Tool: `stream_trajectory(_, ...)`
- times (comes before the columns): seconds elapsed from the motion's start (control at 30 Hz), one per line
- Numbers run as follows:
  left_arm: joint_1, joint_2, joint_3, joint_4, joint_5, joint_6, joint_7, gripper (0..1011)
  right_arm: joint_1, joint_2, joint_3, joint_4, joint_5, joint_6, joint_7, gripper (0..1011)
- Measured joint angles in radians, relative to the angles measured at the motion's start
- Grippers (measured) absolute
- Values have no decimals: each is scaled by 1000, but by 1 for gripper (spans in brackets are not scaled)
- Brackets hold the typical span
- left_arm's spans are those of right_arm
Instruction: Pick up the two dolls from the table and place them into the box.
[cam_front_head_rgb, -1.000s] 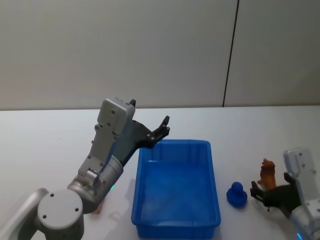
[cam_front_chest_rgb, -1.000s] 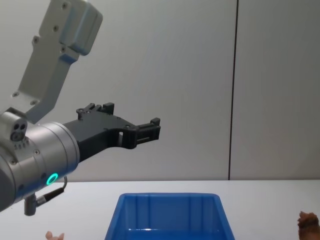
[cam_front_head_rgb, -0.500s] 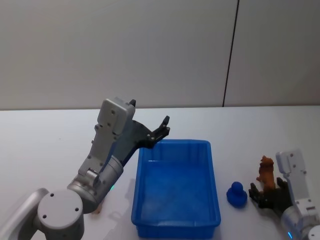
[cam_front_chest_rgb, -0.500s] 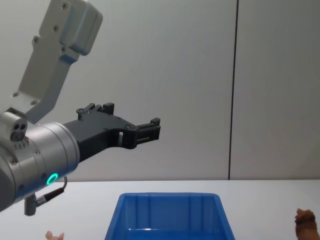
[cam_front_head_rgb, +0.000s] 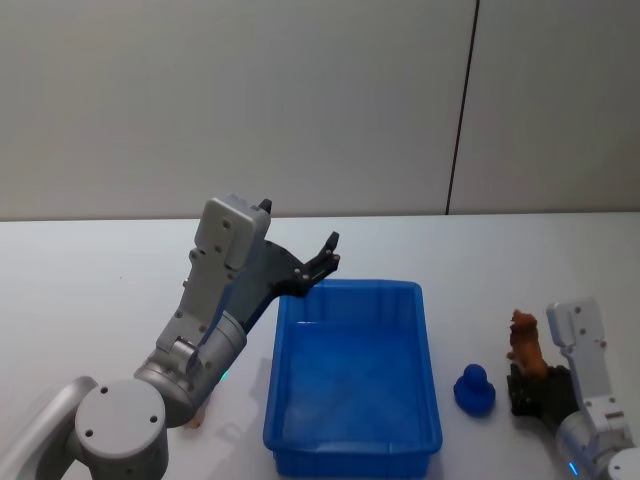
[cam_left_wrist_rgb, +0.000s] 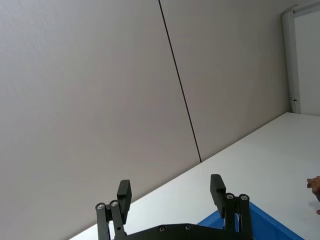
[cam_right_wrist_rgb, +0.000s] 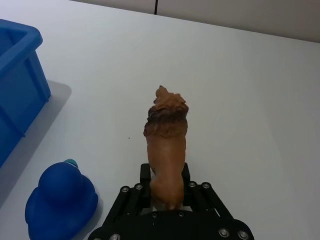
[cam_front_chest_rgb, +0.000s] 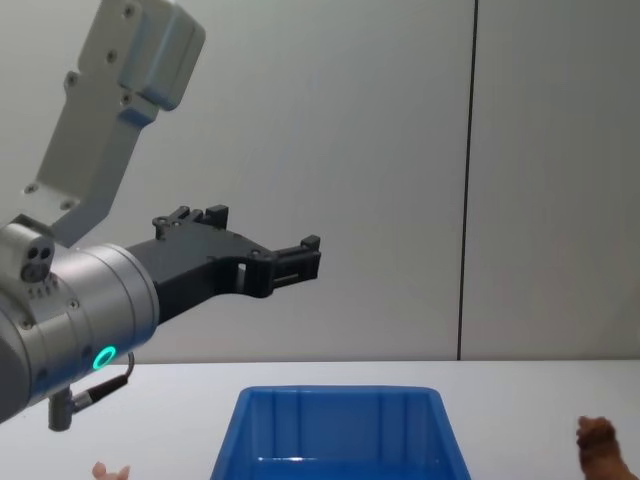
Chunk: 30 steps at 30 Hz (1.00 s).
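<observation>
Dolls were both outside the box (cam_front_head_rgb: 431, 400). To the box's right, near its front corner, the right gripper (cam_front_head_rgb: 530, 385) had its jaws closed on the lower body of the reddish-brown doll (cam_front_head_rgb: 524, 340), which stood upright with its maned head turned away from the wrist. Whether it rested on the desk (cam_front_head_rgb: 100, 270) or hung just above it, I cannot tell. A blue toy duck (cam_front_head_rgb: 473, 390) sat between that doll and the box's right wall, apart from both. Off the box's front-left corner, the pale peach-pink doll (cam_front_chest_rgb: 108, 470) lay on the desk, mostly hidden behind the left arm. Farther back, the left gripper (cam_left_wrist_rgb: 170, 186) hung over the box's far-left corner, jaws spread wide and holding nothing.
</observation>
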Motion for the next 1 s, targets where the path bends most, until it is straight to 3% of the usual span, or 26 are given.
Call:
stream_trajectory(0.13,0,0,0,0,0,0,0,1001,1,-2,0,3,0,0,-1,275)
stream_trajectory(0.47,0,0,0,0,0,0,0,1001,0,-2,4,-7,-8,-41,-8,272)
stream_trajectory(1.0,0,0,0,0,0,0,0,1001,-6,2,13,-93,-34,-182,-13,272)
